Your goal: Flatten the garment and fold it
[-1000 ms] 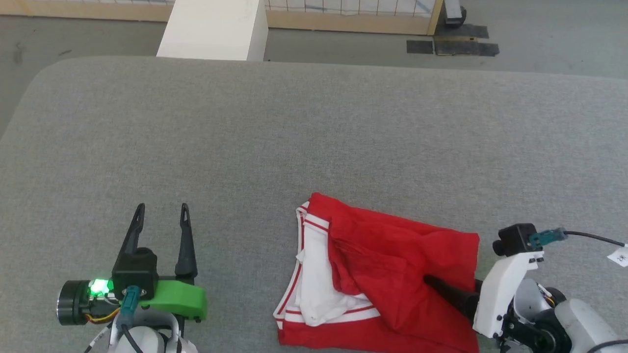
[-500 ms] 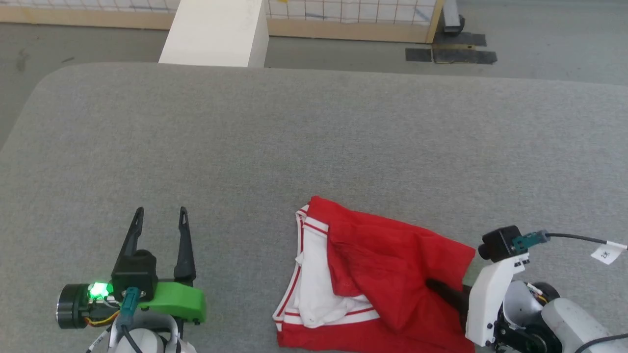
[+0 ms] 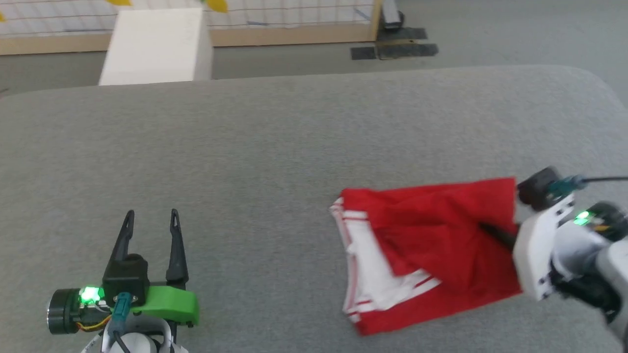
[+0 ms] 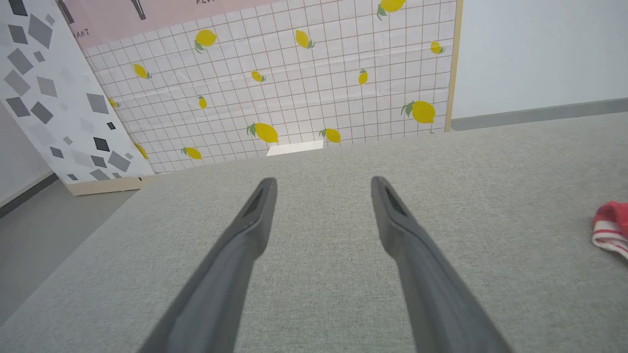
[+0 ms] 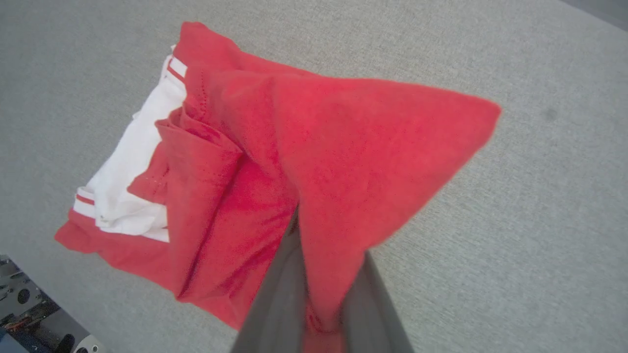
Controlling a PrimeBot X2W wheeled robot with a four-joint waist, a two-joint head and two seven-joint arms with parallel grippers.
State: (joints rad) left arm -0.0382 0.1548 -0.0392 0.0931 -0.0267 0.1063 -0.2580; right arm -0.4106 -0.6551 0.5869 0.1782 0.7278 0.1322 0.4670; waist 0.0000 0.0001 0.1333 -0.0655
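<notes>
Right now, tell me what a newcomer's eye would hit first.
The red garment, crumpled with white sleeve showing, lies at the right of the grey table. The right pincer grips its red cloth, a corner raised. The left pincer hovers open at lower left, apart from it.

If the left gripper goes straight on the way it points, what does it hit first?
Probably nothing nearby: the left gripper points along the grey table, with the garment well off to its right.

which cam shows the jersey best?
Head view: whole garment in frame, crumpled on the table. Right wrist view is close, cloth pinched in the right gripper. Left wrist view catches its striped edge.
</notes>
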